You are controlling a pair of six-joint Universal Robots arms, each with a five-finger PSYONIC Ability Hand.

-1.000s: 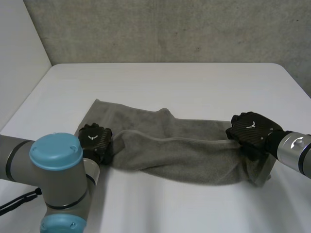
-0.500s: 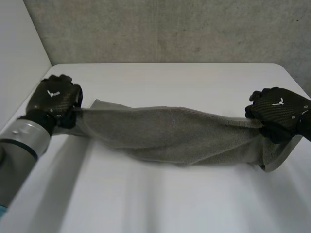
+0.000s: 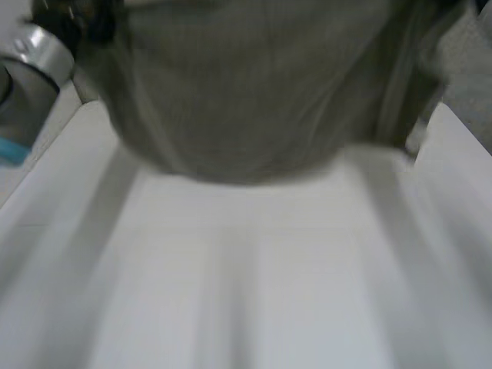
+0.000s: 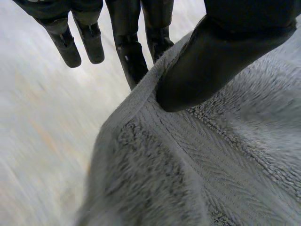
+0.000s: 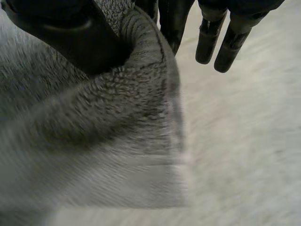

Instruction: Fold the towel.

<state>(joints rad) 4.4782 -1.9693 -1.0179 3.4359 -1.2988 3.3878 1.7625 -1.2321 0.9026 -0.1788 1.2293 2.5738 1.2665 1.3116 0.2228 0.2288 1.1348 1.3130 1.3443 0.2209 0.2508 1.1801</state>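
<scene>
The grey towel [image 3: 254, 92] hangs in the air above the white table [image 3: 254, 292], stretched wide between both hands near the top of the head view. My left hand [image 4: 216, 56] pinches the towel [image 4: 197, 165] at one upper end, its thumb pressing the hem against the fingers behind it. At the other upper end my right hand [image 5: 70, 37] clamps the towel [image 5: 84, 141] the same way, thumb on the folded-over edge. The towel's lower edge sags in a curve over the far part of the table.
My left arm [image 3: 31, 69] rises at the table's left edge. The bare white tabletop stretches beneath and in front of the hanging towel. A grey wall shows behind the towel at the far right.
Both hands have risen and moved outward with the towel ends. The towel, which was sagging onto the table, now hangs off it, spread between them.
</scene>
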